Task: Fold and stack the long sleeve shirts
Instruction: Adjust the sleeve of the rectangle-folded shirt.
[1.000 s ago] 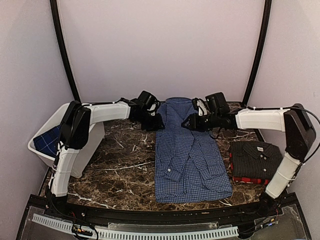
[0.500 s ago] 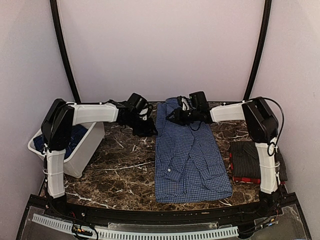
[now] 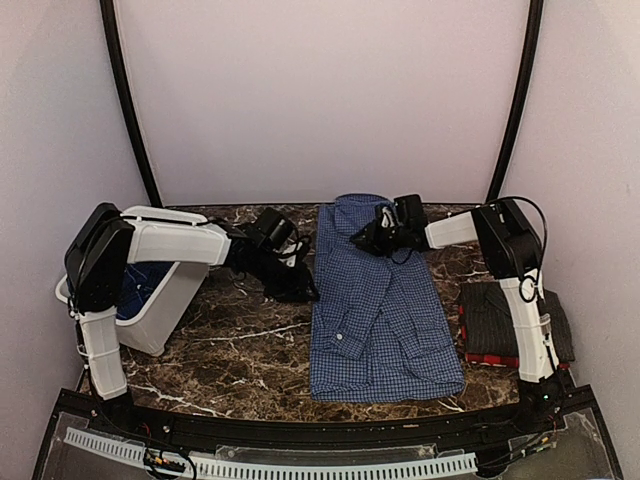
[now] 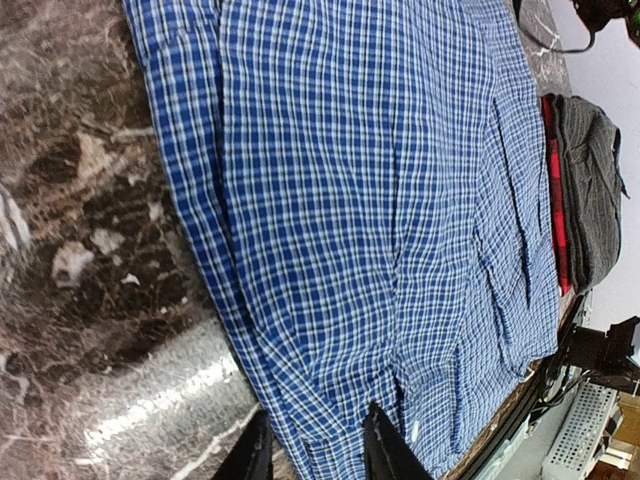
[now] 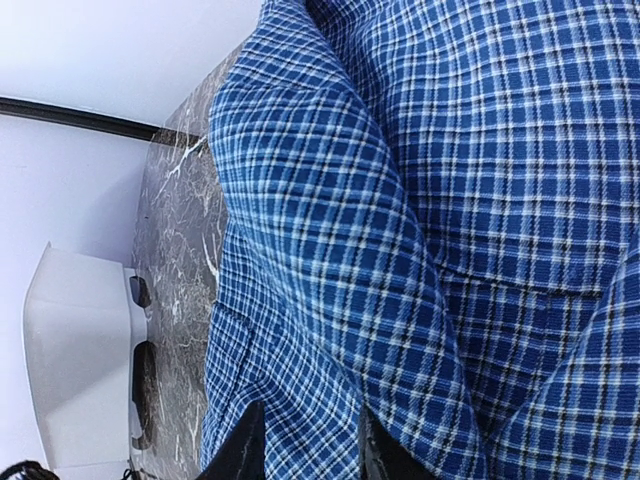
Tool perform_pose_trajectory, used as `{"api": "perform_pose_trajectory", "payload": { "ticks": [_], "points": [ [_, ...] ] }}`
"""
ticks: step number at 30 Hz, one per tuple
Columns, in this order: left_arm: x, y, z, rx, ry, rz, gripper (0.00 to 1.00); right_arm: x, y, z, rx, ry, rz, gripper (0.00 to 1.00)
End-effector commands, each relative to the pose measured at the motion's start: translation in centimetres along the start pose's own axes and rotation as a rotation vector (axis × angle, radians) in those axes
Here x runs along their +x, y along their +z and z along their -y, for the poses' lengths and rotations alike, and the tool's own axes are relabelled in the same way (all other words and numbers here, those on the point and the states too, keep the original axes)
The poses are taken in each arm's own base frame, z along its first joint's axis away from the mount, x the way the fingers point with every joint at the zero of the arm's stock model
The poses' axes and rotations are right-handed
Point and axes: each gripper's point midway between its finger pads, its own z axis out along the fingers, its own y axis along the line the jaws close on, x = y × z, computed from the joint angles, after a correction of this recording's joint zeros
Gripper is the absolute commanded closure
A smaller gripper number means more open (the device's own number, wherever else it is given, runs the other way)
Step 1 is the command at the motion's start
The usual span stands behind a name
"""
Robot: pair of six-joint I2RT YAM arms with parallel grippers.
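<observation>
The blue-and-white check shirt [image 3: 380, 310] lies lengthwise on the middle of the marble table, collar at the far end. My left gripper [image 3: 300, 285] is at its left edge; in the left wrist view the gripper [image 4: 315, 455] is open, with its fingers astride the edge of the shirt [image 4: 380, 200]. My right gripper [image 3: 362, 238] is low over the shirt's upper part, near the collar; in the right wrist view it [image 5: 305, 450] is open, with check cloth [image 5: 420, 200] between its fingers. The black pinstripe shirt [image 3: 505, 315] lies folded on the red-and-black plaid one [image 3: 495, 358] at the right.
A white plastic bin [image 3: 165, 300] with blue cloth [image 3: 135, 285] inside stands at the table's left edge, beside the left arm; it also shows in the right wrist view [image 5: 70, 370]. The folded stack shows in the left wrist view [image 4: 590, 180]. A black frame rail runs along the near edge.
My left gripper has moved nearer along the shirt's left edge. My right arm has swung its elbow in and back, and its gripper has shifted a little left over the shirt's top.
</observation>
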Motion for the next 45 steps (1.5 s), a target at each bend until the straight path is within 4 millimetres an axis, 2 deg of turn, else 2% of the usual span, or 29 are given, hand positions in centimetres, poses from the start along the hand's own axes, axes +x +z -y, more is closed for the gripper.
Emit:
{"api": "perform_pose_trajectory", "payload": {
  "ticks": [1,5,8,12,19,24,31,38,45],
  "points": [
    [0.9,-1.2,1.4,0.039,0.013,0.005,0.70,-1.8,-0.8,-2.3,-0.050,-0.034,0.038,0.70],
    [1.1,-1.1,2.2,0.068,0.014,0.004,0.70,-3.1,-2.3,-4.7,-0.065,-0.091,0.070,0.69],
    [1.2,-0.8,3.2,0.093,0.025,0.002,0.70,-3.9,-2.7,-6.2,-0.101,-0.110,0.082,0.69],
    [1.7,0.2,3.9,0.098,0.031,-0.017,0.70,-3.8,-2.2,-7.1,-0.154,-0.094,0.084,0.69],
    [1.6,0.7,4.8,0.115,0.041,-0.020,0.71,-4.2,-0.3,-7.6,-0.224,-0.069,0.095,0.70],
    [1.9,1.7,5.3,0.111,0.049,-0.042,0.72,-5.9,1.9,-7.0,-0.243,-0.039,0.121,0.73],
    [2.5,2.4,4.9,0.096,0.047,-0.063,0.72,-8.3,5.3,-4.3,-0.208,0.016,0.172,0.77],
    [3.3,3.1,4.1,0.078,0.044,-0.089,0.72,-10.5,5.3,-0.7,-0.133,0.078,0.267,0.77],
    [4.5,4.4,4.1,0.079,0.042,-0.126,0.72,-10.8,5.3,0.8,-0.124,0.140,0.270,0.78]
  ]
}}
